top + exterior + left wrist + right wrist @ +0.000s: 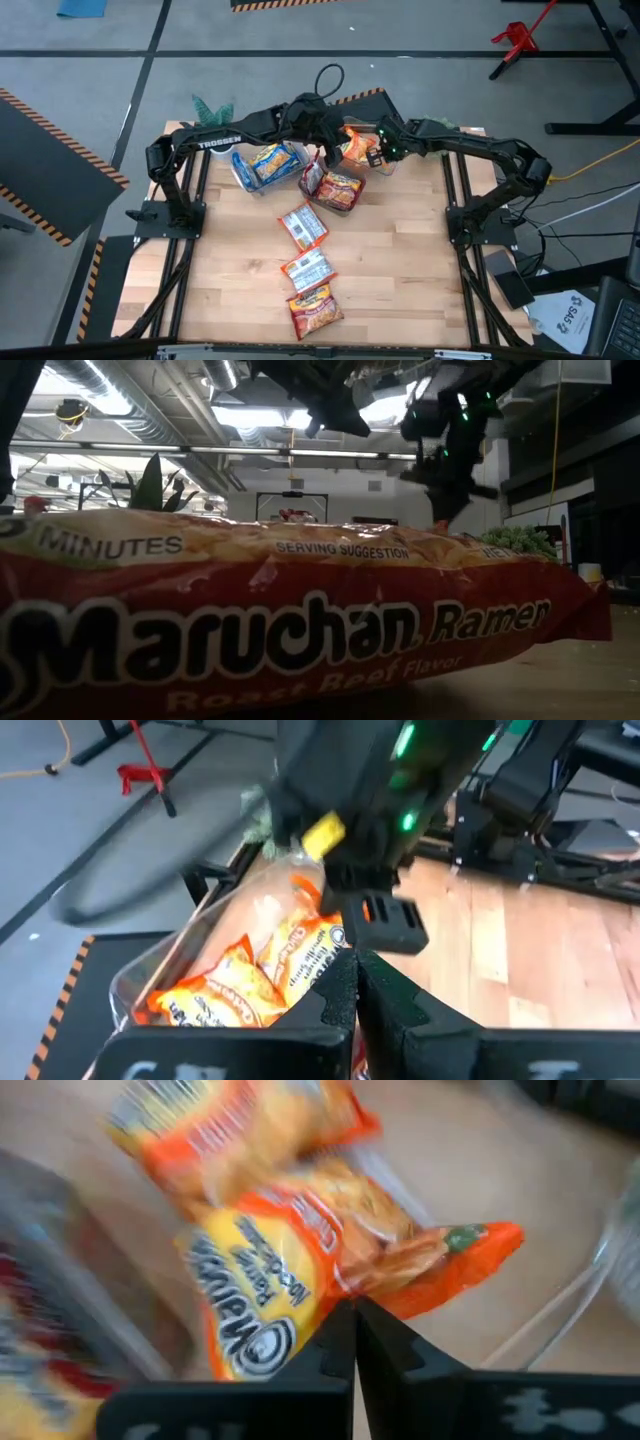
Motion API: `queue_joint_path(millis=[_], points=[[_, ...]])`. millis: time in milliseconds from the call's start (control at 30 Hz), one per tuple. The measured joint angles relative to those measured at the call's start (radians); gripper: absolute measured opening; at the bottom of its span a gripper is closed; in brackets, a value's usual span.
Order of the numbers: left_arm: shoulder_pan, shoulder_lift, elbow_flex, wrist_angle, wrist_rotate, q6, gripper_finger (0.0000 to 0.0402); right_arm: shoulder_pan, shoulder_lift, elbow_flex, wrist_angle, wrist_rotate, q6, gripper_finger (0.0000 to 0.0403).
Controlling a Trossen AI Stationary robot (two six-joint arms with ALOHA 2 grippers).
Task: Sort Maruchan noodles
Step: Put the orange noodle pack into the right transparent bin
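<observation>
right gripper (354,1315): we see it pressed together over orange packets (300,1270)
left gripper (355,970): pressed together, nothing held, beside it

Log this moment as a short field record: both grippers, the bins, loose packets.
left gripper: shut, empty, over the bins
right gripper: shut, above the orange packets
blue packets' bin: far left
red packets' bin: centre
orange packets' bin: far right
loose packets: three in a line on the table, nearest is red
</observation>
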Motion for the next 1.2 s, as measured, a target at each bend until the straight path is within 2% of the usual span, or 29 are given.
queue_joint_path(millis=[133, 233, 500, 733, 967, 1200], points=[[0.000, 0.000, 0.000, -0.025, 0.000, 0.000, 0.0002, 0.023, 0.006, 0.101, -0.037, 0.103, -0.047, 0.0000], [0.000, 0.000, 0.000, -0.033, 0.000, 0.000, 0.0002, 0.023, 0.026, 0.124, -0.042, 0.115, -0.055, 0.0000], [0.000, 0.000, 0.000, -0.040, 0.000, 0.000, 0.0002, 0.026, 0.183, 0.123, -0.113, 0.040, -0.083, 0.0000], [0.000, 0.000, 0.000, -0.045, 0.001, -0.002, 0.0002, 0.026, 0.286, 0.123, -0.121, 0.019, -0.107, 0.0000], [0.000, 0.000, 0.000, -0.060, 0.001, -0.009, 0.0002, 0.026, 0.314, 0.124, -0.016, 0.001, -0.110, 0.0000], [0.000, 0.000, 0.000, -0.075, 0.058, -0.039, 0.0002, 0.026, 0.278, 0.166, -0.055, -0.010, -0.138, 0.0000]])
